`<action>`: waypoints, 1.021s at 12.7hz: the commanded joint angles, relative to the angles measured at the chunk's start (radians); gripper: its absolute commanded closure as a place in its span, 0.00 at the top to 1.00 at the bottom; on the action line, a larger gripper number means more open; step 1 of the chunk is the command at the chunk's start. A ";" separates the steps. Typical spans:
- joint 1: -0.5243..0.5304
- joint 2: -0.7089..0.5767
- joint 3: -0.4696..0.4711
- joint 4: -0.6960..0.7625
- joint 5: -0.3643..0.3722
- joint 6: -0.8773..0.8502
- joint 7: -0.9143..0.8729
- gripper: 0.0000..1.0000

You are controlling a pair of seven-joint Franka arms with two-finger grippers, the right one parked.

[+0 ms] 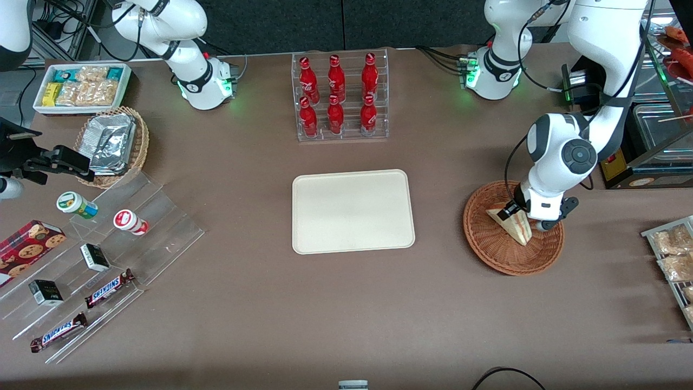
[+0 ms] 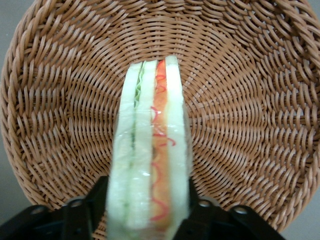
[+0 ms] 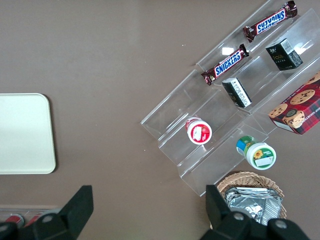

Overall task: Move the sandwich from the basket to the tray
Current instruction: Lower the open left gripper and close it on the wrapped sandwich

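Wicker basket [image 2: 250,100] lies under your hand [image 2: 150,210], which is closing on the sandwich [image 2: 150,150]; you're mid-grasp, so lift next, then carry sideways to the tray [image 1: 353,211].

six red bottles [image 1: 338,96], two Snickers bars [image 1: 84,310]
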 commanded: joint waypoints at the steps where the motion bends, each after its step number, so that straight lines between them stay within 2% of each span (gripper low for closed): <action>1: 0.004 -0.016 0.000 0.016 -0.008 -0.052 0.006 0.00; 8: -0.013 -0.015 -0.001 0.220 -0.004 -0.306 -0.005 0.00; 13: -0.119 -0.002 -0.001 0.385 0.006 -0.472 0.003 0.00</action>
